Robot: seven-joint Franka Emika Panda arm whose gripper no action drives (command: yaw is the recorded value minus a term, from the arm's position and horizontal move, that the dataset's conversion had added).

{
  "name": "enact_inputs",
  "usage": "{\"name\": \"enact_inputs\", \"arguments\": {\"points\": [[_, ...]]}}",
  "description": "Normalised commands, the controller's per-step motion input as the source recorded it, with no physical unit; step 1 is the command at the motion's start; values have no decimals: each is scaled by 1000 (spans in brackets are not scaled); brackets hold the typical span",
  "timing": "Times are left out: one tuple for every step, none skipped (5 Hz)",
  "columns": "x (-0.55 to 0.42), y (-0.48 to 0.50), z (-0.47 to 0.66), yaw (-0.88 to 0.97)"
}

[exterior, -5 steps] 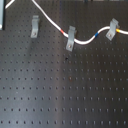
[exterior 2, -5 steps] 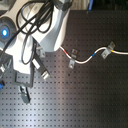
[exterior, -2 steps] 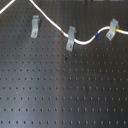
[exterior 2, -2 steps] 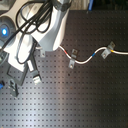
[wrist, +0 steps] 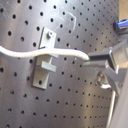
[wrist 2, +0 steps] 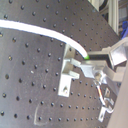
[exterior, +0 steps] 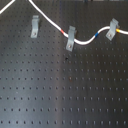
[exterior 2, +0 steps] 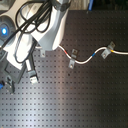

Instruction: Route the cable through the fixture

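Cable (exterior: 85, 41) already runs through the middle clip (exterior: 70, 38) and the right clip (exterior: 113, 29) on the pegboard (exterior: 65, 90); a middle stretch of it is pinched between my gripper (wrist: 92, 59) fingers, right at the remaining fixture (wrist: 45, 65). Over the last second the cord near that left clip (exterior: 35, 26) has barely shifted in the first exterior view, so I judge it not yet seated.

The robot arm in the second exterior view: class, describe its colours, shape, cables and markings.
The arm has a rounded white casing with black cables looped over it. A blue light glows on its side. Lower down, dark blocky parts carry the claw, whose tip is grey.
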Motion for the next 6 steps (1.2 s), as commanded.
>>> {"name": "enact_inputs", "arguments": {"points": [[-51,24,241,146],[-72,51,288,149],[-114,85,325,163],[-117,95,312,180],[-132,114,304,209],[-92,181,305,211]]}}
